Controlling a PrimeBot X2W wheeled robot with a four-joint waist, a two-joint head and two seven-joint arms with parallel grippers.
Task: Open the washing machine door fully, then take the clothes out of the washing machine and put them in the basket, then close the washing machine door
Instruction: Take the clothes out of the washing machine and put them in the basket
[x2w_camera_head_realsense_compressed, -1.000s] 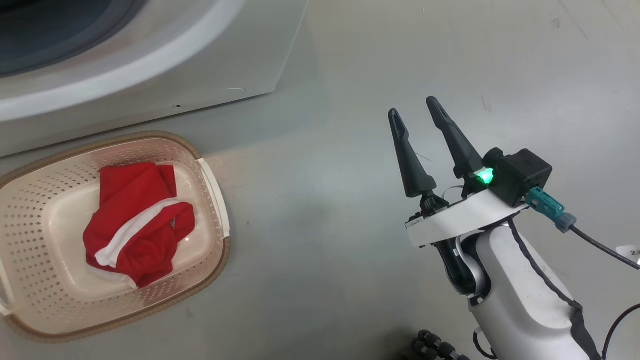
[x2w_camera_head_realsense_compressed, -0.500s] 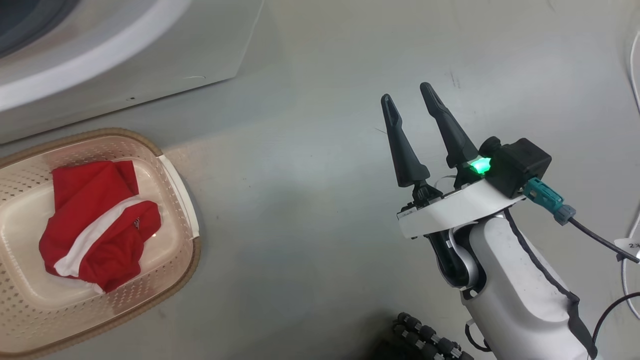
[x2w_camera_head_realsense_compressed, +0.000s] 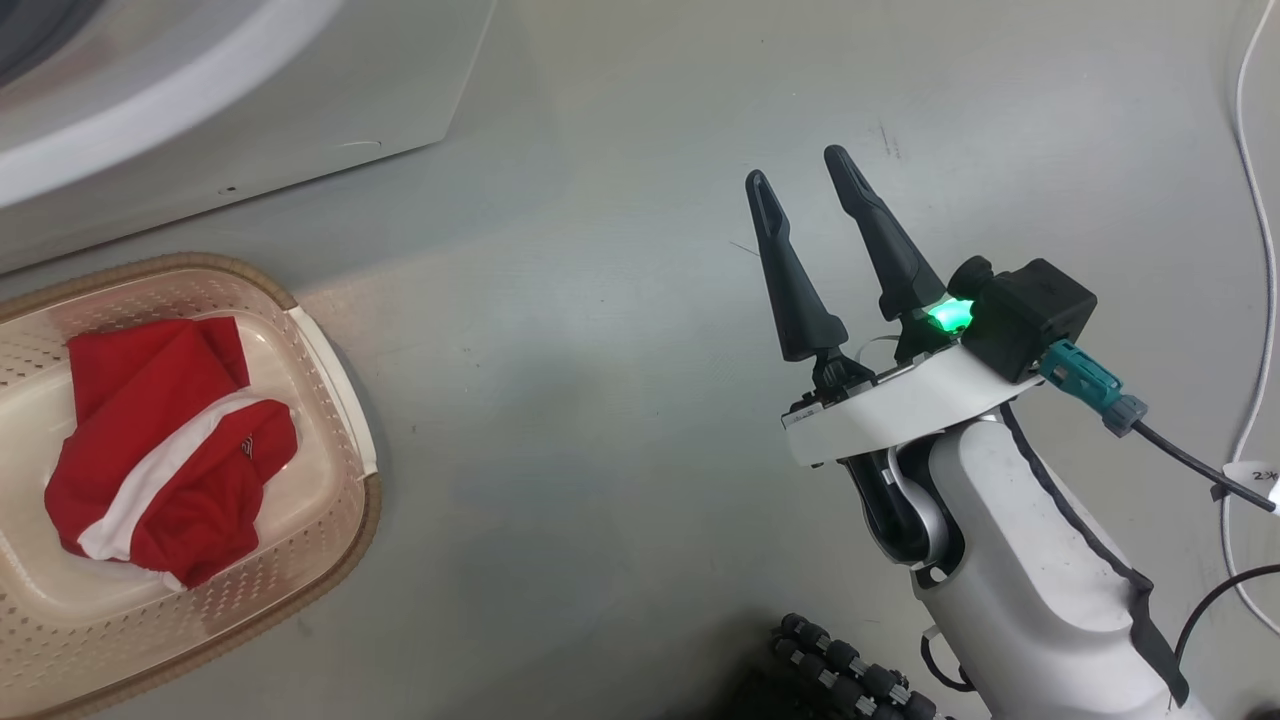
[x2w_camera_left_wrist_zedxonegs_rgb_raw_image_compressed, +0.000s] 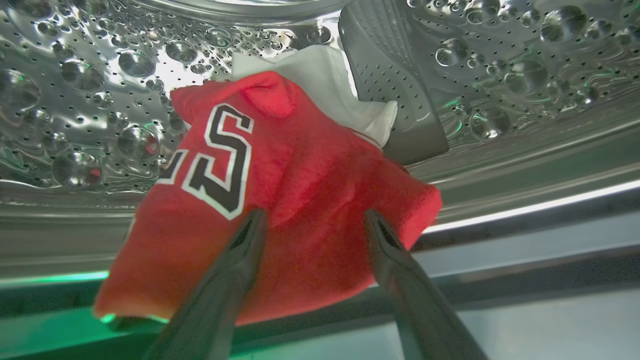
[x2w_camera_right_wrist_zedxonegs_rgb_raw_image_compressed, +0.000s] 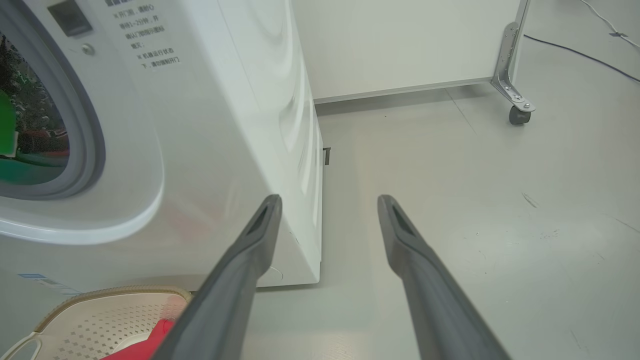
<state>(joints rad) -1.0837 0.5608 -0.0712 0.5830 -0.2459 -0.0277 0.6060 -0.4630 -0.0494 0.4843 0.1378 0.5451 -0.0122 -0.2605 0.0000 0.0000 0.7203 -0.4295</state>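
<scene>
Unloading step: with one red white-trimmed garment (x2w_camera_head_realsense_compressed: 160, 450) in the cream perforated plastic basket (x2w_camera_head_realsense_compressed: 368, 500), the left gripper (x2w_camera_left_wrist_zedxonegs_rgb_raw_image_compressed: 315, 220) points wide-open, empty fingers at the red numbered jersey (x2w_camera_left_wrist_zedxonegs_rgb_raw_image_compressed: 300, 165) in the perforated steel drum (x2w_camera_left_wrist_zedxonegs_rgb_raw_image_compressed: 75, 75) and should next close on it, while the right gripper (x2w_camera_head_realsense_compressed: 796, 168) hangs open and empty.

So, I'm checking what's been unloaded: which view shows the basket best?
Head view: most of the basket, red garment inside. Right wrist view catches one rim corner; left wrist view faces the drum.
</scene>
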